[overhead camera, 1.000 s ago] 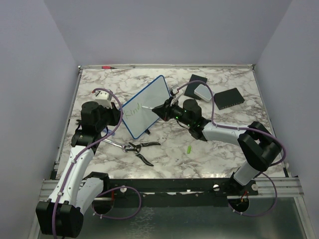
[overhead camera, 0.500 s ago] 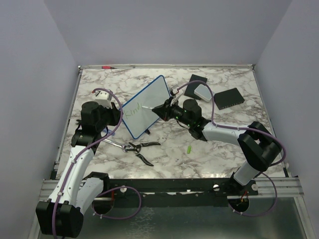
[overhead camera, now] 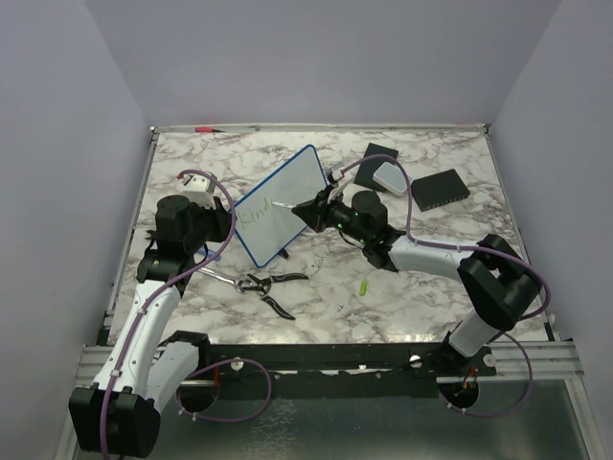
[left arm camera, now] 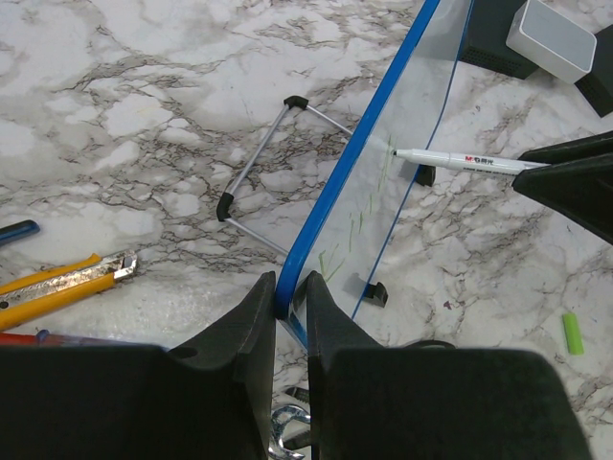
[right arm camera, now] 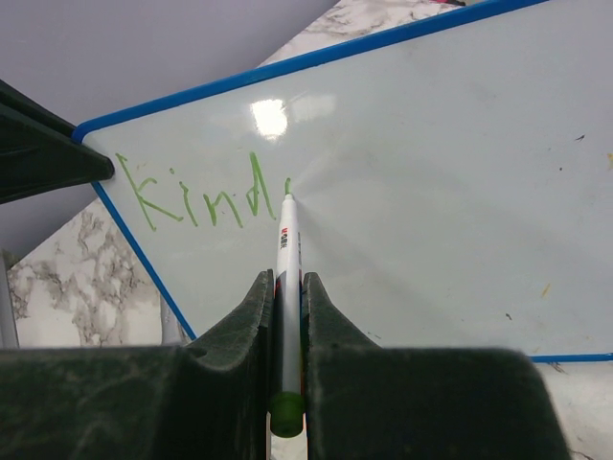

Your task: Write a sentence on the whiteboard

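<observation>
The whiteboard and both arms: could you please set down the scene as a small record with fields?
Board: rectangular white whiteboard with a blue frame, standing tilted on the marble table
Writing: green handwritten "Kind", one line only
Left claw: shut on the board's blue edge
Right claw: shut on a white marker pen
Pen tip: on the board just after the "d"
Loose items: black-handled pliers, small green piece
</observation>
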You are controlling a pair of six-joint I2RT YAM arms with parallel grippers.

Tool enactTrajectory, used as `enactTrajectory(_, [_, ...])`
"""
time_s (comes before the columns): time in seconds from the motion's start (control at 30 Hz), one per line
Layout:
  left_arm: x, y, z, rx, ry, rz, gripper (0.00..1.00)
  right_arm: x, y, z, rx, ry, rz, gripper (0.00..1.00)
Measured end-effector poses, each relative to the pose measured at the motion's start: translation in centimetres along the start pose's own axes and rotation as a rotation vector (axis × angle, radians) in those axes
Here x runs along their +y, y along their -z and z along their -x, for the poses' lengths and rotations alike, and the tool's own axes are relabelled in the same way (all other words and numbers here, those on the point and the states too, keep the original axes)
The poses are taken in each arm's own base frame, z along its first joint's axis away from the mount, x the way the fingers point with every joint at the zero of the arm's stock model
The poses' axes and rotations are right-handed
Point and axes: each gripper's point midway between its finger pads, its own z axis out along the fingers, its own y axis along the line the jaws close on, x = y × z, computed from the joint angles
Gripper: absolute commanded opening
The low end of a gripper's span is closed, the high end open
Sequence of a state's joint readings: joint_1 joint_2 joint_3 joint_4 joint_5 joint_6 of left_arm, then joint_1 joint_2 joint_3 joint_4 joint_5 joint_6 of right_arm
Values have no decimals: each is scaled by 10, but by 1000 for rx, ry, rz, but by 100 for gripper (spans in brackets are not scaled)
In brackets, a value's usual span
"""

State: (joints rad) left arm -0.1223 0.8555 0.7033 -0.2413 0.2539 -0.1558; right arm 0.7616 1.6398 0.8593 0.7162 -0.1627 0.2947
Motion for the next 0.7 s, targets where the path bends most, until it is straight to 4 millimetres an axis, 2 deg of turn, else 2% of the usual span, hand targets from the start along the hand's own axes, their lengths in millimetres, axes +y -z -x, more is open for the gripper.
enactTrajectory(0.3, [0,0,0,0,0,0,3,-3,0,10,-32,4,-20,1])
enactTrajectory(0.7, [-1,0,0,1,-1,-2,3,-6,0,11,-39,3,-36,1])
